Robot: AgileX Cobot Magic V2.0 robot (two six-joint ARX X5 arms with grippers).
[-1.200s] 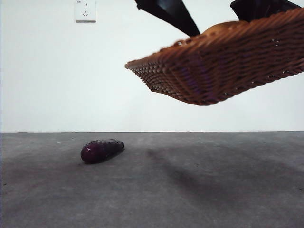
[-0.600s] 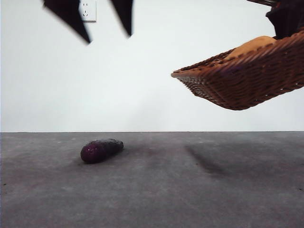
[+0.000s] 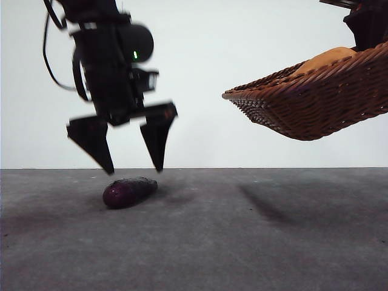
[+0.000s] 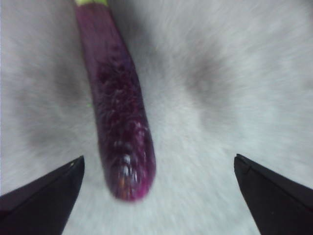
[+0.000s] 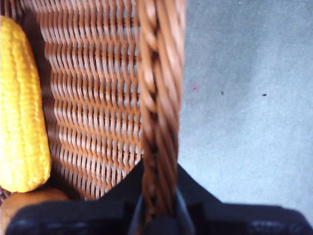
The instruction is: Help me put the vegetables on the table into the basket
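The eggplant (image 3: 129,191) lies on the surface (image 3: 242,242). Just above the eggplant, the left gripper (image 3: 132,171) hovers, fingers spread wide, touching nothing. Up and aside, the right gripper (image 5: 159,215) has fingers clenched on the basket (image 3: 315,100) rim, holding it airborne with corn (image 5: 19,103) and the potato-like lump (image 3: 324,59) inside.

A plain white wall (image 3: 242,145) rises behind the dark grey, mottled bench (image 3: 254,242), meeting its far edge in a straight line; soft shadows lie across the bench under even light
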